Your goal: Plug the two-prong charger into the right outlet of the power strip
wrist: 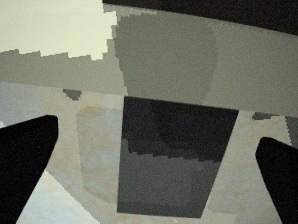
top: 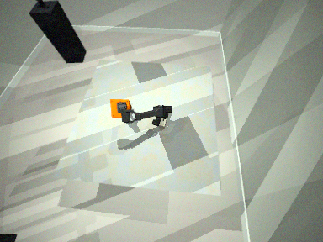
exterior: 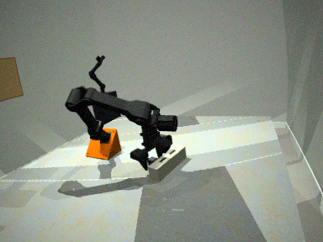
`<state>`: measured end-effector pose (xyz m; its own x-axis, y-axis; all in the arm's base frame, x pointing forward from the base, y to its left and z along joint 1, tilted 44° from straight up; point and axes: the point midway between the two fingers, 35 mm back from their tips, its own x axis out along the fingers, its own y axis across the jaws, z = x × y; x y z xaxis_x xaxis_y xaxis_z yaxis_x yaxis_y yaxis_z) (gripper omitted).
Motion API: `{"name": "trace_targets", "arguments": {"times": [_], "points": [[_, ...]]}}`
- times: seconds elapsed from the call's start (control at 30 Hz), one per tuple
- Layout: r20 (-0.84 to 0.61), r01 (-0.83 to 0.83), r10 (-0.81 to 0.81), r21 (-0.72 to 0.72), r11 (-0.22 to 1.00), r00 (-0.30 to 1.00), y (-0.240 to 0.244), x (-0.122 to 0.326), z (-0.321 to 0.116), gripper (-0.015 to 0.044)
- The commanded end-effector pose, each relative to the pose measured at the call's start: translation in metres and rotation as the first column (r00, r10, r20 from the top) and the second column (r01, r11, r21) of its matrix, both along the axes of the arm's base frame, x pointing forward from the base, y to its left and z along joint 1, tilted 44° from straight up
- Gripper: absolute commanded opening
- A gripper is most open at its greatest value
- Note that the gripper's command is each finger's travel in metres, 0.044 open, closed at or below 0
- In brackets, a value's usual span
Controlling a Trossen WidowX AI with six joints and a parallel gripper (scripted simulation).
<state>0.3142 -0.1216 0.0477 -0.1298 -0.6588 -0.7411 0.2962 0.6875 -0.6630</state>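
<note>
The arm point(top: 145, 114) point(exterior: 119, 103) reaches forward, its jaws point(top: 159, 123) point(exterior: 147, 159) wide open and pointing down.

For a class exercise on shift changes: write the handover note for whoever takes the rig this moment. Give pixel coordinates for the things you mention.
Gripper point(top: 158, 122) point(exterior: 154, 161) point(wrist: 161, 136): open, holding nothing, low at the strip point(top: 163, 122) point(exterior: 170, 168) point(wrist: 170, 60).
Charger: probably the dark block point(wrist: 170, 160) between the spread fingers, meeting the strip's edge in the wrist view.
Done: charger not gripped; insertion unconfirmed, prongs hidden.
Left: check it sits in the right outlet; if not, regrip and push straight.
</note>
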Motion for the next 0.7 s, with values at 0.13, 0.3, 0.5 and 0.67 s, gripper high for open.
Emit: {"name": "trace_targets", "arguments": {"times": [0.13, 0.3, 0.5, 0.67], "points": [[0.010, 0.000, 0.000, -0.006, 1.000, 1.000, 0.001, -0.002, 0.000, 0.0440], [0.012, 0.000, 0.000, -0.006, 1.000, 1.000, 0.001, -0.003, 0.000, 0.0440], [0.012, 0.000, 0.000, -0.006, 1.000, 1.000, 0.003, -0.008, -0.001, 0.0440], [0.012, 0.000, 0.000, -0.006, 1.000, 1.000, 0.004, -0.013, -0.002, 0.0440]]}}
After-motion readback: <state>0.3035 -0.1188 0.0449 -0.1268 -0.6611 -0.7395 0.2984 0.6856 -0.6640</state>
